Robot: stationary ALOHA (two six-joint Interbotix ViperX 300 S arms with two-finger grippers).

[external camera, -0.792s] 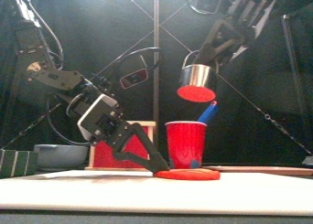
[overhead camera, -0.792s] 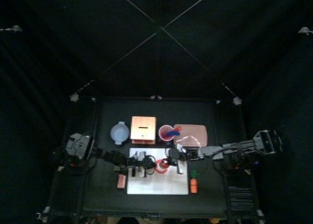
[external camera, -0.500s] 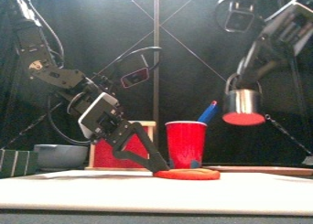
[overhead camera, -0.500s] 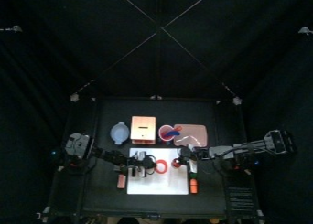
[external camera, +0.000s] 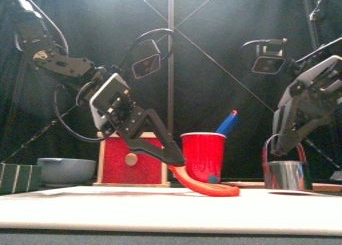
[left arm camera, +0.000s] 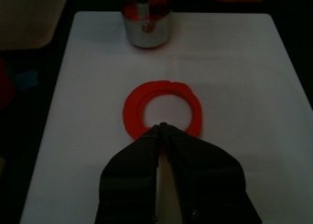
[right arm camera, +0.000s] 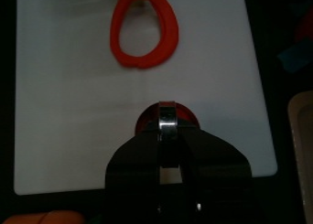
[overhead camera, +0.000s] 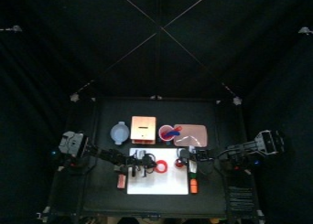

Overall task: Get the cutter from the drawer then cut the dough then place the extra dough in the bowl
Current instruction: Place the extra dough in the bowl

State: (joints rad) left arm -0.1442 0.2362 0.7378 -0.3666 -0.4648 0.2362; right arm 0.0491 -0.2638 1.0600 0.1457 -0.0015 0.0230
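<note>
Now, starting at the near edge of the white cutting board (left arm camera: 73,100): picking out a small orange toy (overhead camera: 193,185) just off its front right corner. Moving to the board's middle and finding the red dough ring (left arm camera: 130,109), tipped up at its left edge, resting on the board at its right. Clamped on that raised rim, the left gripper (left arm camera: 163,127), both jaws pressed together on the dough, reaching down from the board's left side. Over on the board's right part: the round metal cutter (external camera: 285,175), upright, set down on the white surface, well apart from the ring. Squeezed from above by the right gripper (right arm camera: 167,132), jaws closed on the cutter, with a red dough piece (left arm camera: 145,28) showing inside the metal rim. Looking past the board's back edge: the red cup (external camera: 203,156) behind the middle, carrying a blue toy knife (external camera: 227,121); just left of that, the pale wooden box (external camera: 131,159) with its red drawer front; farther left, the blue-grey bowl (external camera: 67,170); and behind the board's right half, the flat pink tray (overhead camera: 196,134), hard to say whether under the cup or only beside it.
</note>
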